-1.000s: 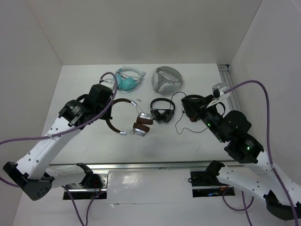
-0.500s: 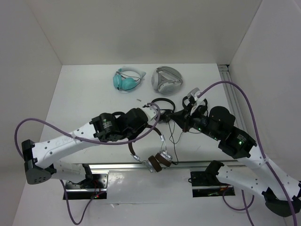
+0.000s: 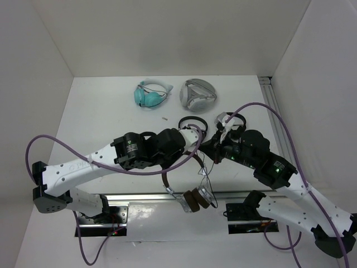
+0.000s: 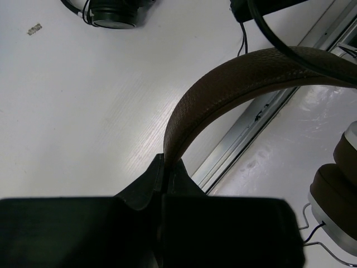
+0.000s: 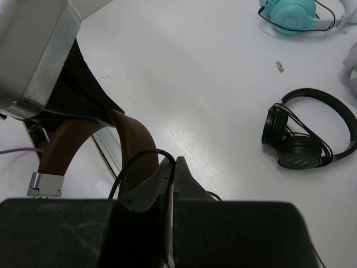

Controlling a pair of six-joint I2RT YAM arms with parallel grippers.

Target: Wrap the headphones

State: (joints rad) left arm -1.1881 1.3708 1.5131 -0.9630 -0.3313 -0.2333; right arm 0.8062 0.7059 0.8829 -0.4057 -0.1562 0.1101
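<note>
1. The left tool is clamping the brown headband of the headphones.
2. The right tool is pinching the black cable (jaws closed).
3. The earcups are hanging in the air by the near metal rail.

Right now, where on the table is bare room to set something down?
Free: left of the teal headphones; between the grey shell case and the metal side rail. Crowded: centre, around the brown-banded headphones and small black pair.

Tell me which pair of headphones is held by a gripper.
The headphones with the brown headband: the left gripper is shut on that band. The teal pair and the black pair lie untouched on the table.
</note>
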